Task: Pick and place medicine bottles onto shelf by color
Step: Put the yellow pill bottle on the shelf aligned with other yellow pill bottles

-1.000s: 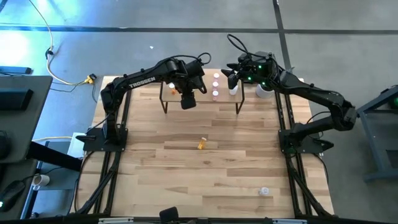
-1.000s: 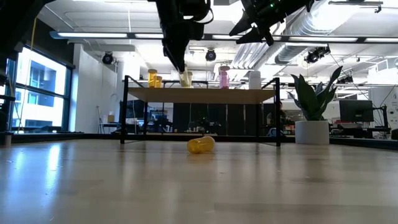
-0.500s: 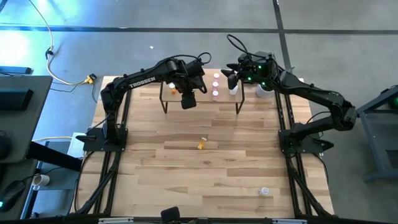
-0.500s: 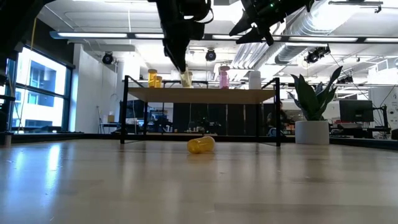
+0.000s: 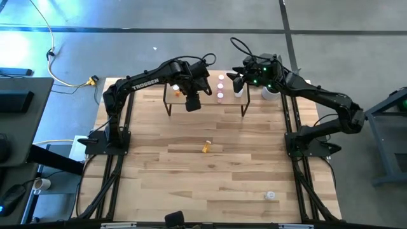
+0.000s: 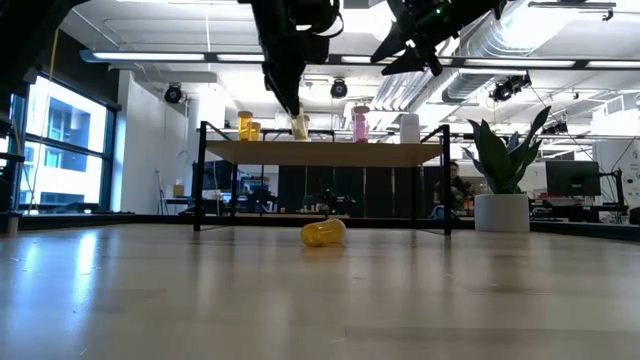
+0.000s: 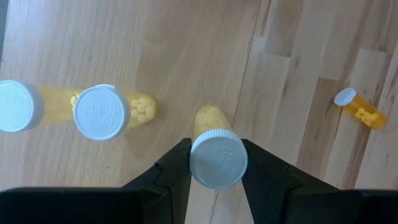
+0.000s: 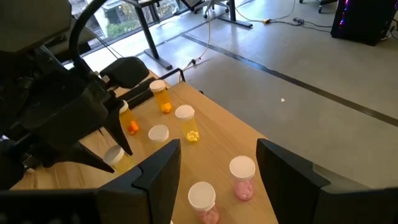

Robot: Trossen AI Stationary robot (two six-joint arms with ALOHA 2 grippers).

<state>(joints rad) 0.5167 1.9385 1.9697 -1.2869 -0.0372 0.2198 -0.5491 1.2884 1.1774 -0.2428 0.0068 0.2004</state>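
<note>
Your left wrist view shows what the high view hides: the left tool (image 7: pixel 216 177) pinches a yellow bottle (image 7: pixel 214 149) by its white cap, held upright over the shelf (image 7: pixel 124 50), with two more yellow bottles (image 7: pixel 102 112) standing just beside it. From above you only see that tool (image 5: pixel 193 104) over the shelf's (image 5: pixel 205 95) front edge. The right wrist view shows the right tool (image 8: pixel 217 165) spread wide and empty, above two pink bottles (image 8: pixel 241 177) on the shelf, with orange ones (image 8: pixel 160 96) beyond. The low view shows one yellow bottle (image 6: pixel 323 232) lying on its side on the counter (image 6: pixel 320 300), below the left tool, short, rounded and translucent.
</note>
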